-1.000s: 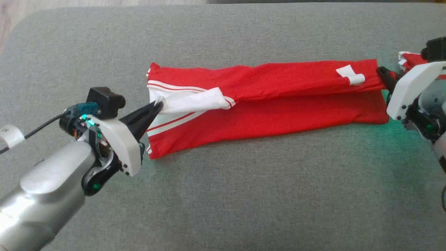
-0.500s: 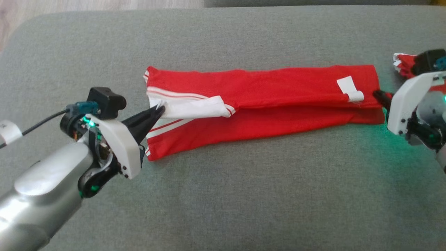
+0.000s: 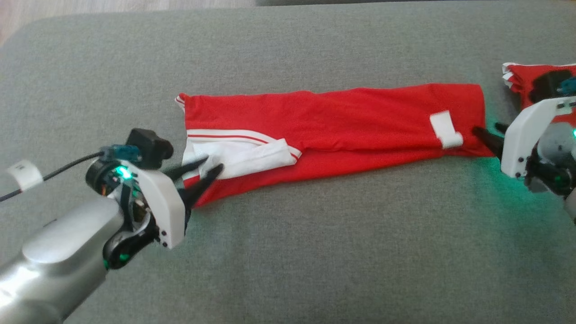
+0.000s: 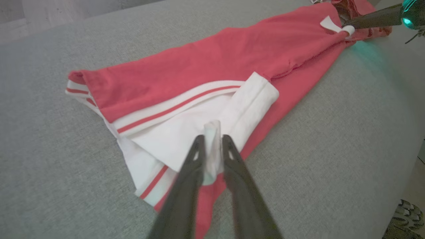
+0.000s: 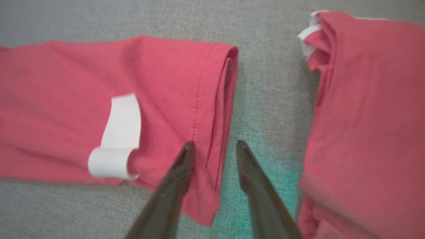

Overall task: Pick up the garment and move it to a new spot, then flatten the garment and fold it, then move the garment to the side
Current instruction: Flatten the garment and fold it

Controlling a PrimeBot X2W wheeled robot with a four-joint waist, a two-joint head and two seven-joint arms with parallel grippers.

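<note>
A long red garment of soft knit cloth lies on a broad grey cushion with a fine woven texture. The garment is folded lengthwise into a narrow flat strip, stretched out across the middle of the cushion.

At the garment's left end, white ribbed trim with thin red stripes shows, and a smooth white panel is folded back over the red. Near its right end, a small white label curls up off the cloth into a loop. Just past that right end, apart from it across a strip of bare grey, sits a second red garment, bunched in thick folds with white edging.

The left gripper is at the garment's left end, its two dark tapered fingers parted. A pinched ridge of the white panel stands between them.

The right gripper is at the garment's right end, fingers spread wide and holding nothing. One finger lies over the stitched hem, the other over the cushion just beside it.
</note>
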